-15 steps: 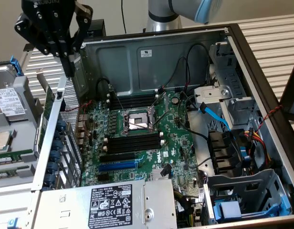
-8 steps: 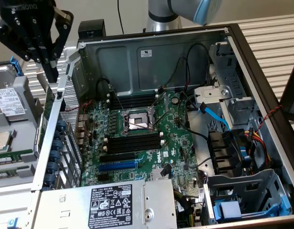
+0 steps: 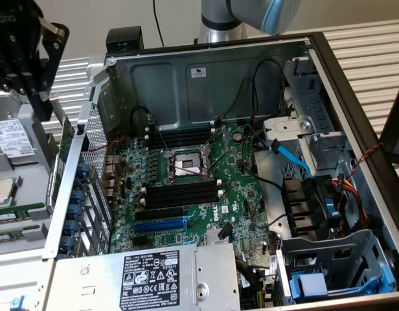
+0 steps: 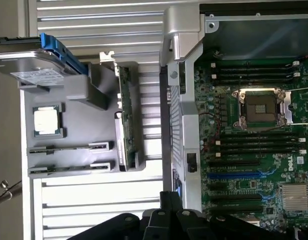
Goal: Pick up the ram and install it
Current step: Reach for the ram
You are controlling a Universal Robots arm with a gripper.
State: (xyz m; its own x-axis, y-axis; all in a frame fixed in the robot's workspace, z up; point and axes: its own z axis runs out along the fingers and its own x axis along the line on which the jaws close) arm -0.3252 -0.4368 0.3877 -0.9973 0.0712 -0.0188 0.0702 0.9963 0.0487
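Note:
Two ram sticks (image 4: 69, 148) stand edge-on, thin and green, in the holders of a grey tray (image 4: 94, 130) beside the open computer case; in the exterior view the ram (image 3: 17, 211) lies at the far left. My black gripper (image 4: 170, 196) is shut with nothing in it. It hovers over the case wall, between the tray and the motherboard (image 4: 229, 165). From outside, the gripper (image 3: 39, 103) hangs high above the tray. Long black memory slots (image 3: 183, 194) beside the CPU socket (image 3: 184, 165) are empty.
The tray also carries a hard drive (image 4: 34, 65), a loose CPU (image 4: 46, 121) and an upright green card (image 4: 125, 115). Inside the case are a blue expansion slot (image 3: 159, 225), loose cables (image 3: 287, 155), drive cages (image 3: 329, 259) and a power supply (image 3: 148, 278).

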